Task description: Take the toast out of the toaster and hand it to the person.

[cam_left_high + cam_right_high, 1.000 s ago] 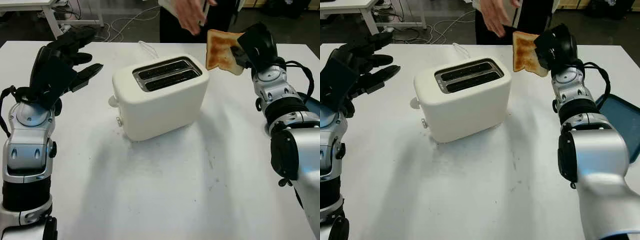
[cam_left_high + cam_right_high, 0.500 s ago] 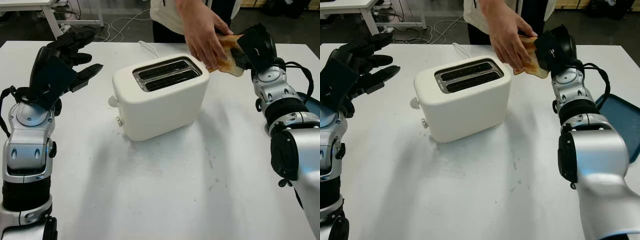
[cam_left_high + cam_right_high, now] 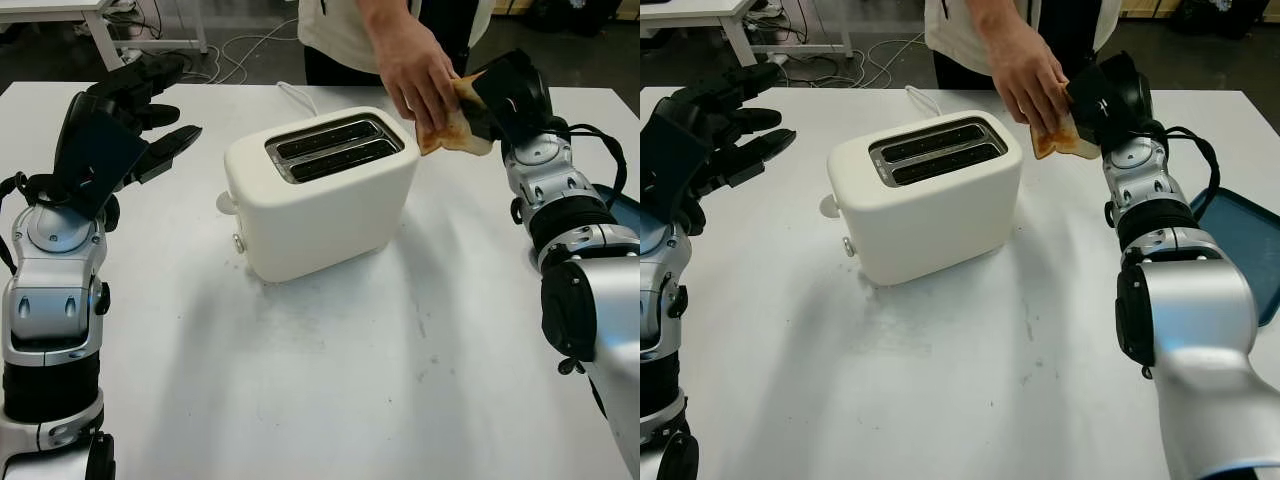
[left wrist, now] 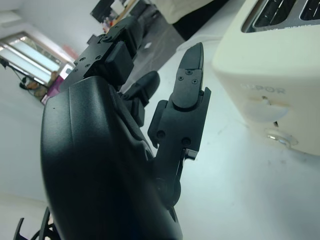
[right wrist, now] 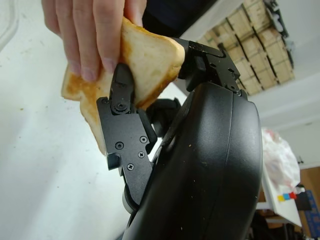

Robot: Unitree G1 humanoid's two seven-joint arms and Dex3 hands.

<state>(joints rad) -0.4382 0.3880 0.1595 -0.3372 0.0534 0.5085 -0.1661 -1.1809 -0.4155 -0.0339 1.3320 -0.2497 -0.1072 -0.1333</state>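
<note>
A browned slice of toast (image 3: 452, 130) is held up to the right of the cream two-slot toaster (image 3: 320, 195), behind its right end. My right hand (image 3: 497, 100) is shut on the toast (image 5: 145, 62), one finger (image 5: 120, 90) pressed against its face. A person's hand (image 3: 420, 75) reaches in from the back and grips the same slice from above. Both toaster slots (image 3: 335, 150) look empty. My left hand (image 3: 120, 130) is open and raised left of the toaster, apart from it.
The person (image 3: 350, 30) stands behind the table's far edge. A white cord (image 3: 292, 95) runs from the toaster's back. A blue tray (image 3: 1240, 245) lies at the table's right edge. Bare white tabletop (image 3: 330, 380) spreads in front of the toaster.
The person's hand came down from above the table and took hold of the toast. The slice tilted lower in my right hand. My left hand stayed in place.
</note>
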